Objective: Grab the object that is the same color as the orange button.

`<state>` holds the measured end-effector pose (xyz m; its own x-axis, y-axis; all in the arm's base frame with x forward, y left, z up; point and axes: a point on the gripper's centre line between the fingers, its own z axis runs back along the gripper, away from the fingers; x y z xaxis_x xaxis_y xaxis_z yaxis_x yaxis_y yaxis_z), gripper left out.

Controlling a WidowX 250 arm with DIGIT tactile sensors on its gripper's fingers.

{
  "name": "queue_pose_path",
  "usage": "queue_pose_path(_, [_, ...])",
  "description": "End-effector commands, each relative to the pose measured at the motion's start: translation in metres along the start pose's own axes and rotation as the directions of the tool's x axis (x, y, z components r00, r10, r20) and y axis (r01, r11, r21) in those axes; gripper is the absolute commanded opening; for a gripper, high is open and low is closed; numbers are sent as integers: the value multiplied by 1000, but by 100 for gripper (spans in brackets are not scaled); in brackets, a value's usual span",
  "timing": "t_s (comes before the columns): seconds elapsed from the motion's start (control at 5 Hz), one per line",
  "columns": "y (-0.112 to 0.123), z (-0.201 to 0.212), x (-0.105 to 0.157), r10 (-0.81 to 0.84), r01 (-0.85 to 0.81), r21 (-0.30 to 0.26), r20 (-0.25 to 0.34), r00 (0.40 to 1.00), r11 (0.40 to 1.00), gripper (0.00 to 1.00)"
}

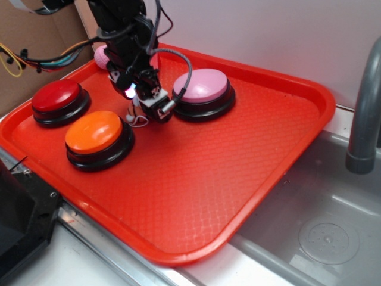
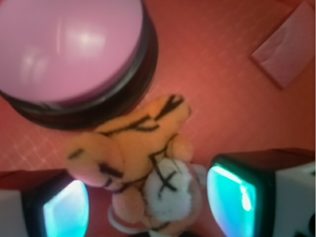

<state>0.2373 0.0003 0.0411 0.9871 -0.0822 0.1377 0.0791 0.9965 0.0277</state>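
The object, a small orange plush tiger point(image 2: 133, 148) with black stripes and a white face, lies on the red tray right beside the pink button point(image 2: 69, 49). My gripper point(image 2: 148, 202) is down around it and open. Its pads point(image 2: 232, 195) stand on either side of the tiger's head with small gaps showing. In the exterior view the gripper point(image 1: 140, 106) hides most of the tiger point(image 1: 135, 109); only an orange bit and its white loop string show. The orange button point(image 1: 98, 134) sits just to the front left.
A red button point(image 1: 56, 98) and the pink button point(image 1: 202, 89) also stand on the red tray point(image 1: 196, 196). A pink ball point(image 1: 102, 55) lies behind the arm. A flat pink piece point(image 2: 291, 47) lies nearby. A steel sink and grey pipe point(image 1: 363, 119) are at right.
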Motion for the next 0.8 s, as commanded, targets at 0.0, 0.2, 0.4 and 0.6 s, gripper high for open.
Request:
queue_pose_path(0.0, [18, -4, 10, 57, -57, 32, 10, 998, 998, 100])
queue_pose_path(0.2, [23, -4, 10, 88, -89, 42, 17, 996, 995, 0])
queue_pose_path(0.4, [23, -2, 10, 93, -93, 47, 20, 996, 995, 0])
queue_pose_path(0.6, [23, -2, 8, 96, -97, 51, 17, 995, 994, 0])
